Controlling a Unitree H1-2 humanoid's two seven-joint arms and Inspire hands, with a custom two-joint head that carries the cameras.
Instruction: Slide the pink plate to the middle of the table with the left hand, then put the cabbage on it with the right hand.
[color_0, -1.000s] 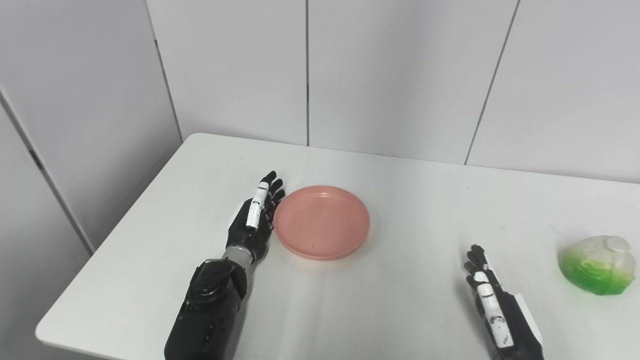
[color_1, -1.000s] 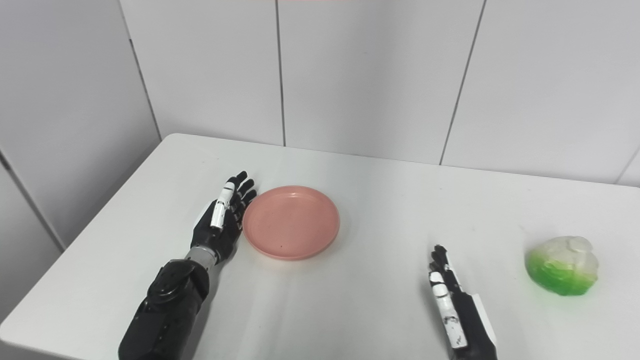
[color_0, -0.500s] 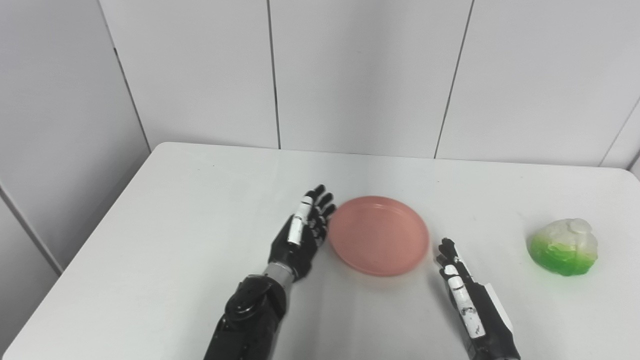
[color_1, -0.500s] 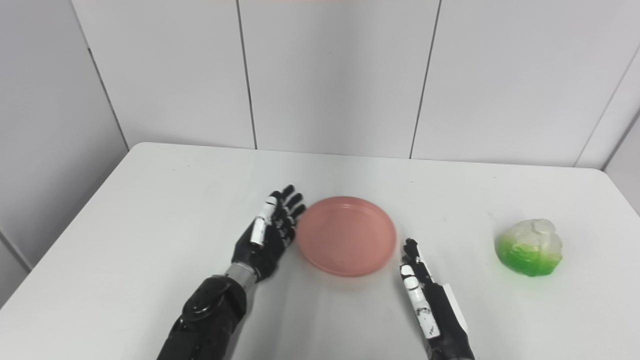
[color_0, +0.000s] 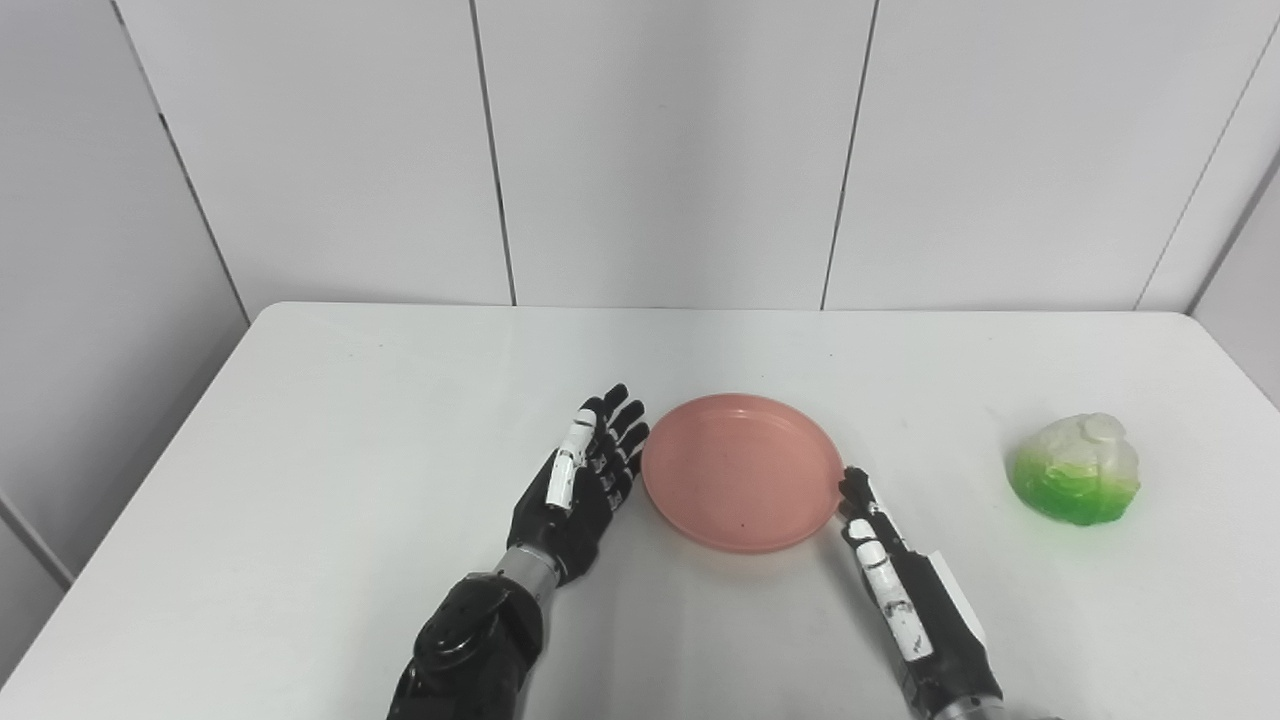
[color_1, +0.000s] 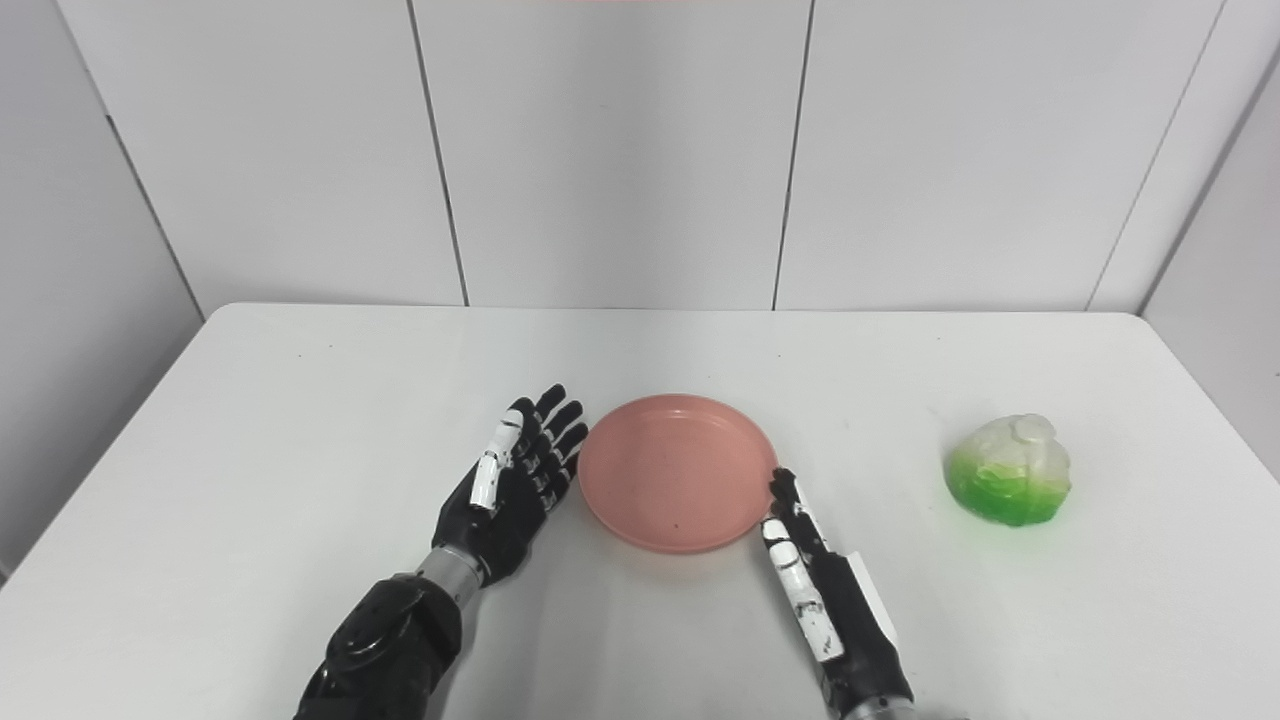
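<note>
Presently the round pink plastic plate (color_0: 741, 471) lies flat near the centre of the frame on the white bench (color_0: 300, 420). The black left hand (color_0: 580, 486) rests on edge against the plate's left rim, fingers straight and spread, holding nothing. The black right hand (color_0: 885, 558) lies at the plate's lower-right rim, fingers extended, empty. The green-and-white cabbage (color_0: 1076, 469) sits well apart at the right of the frame.
</note>
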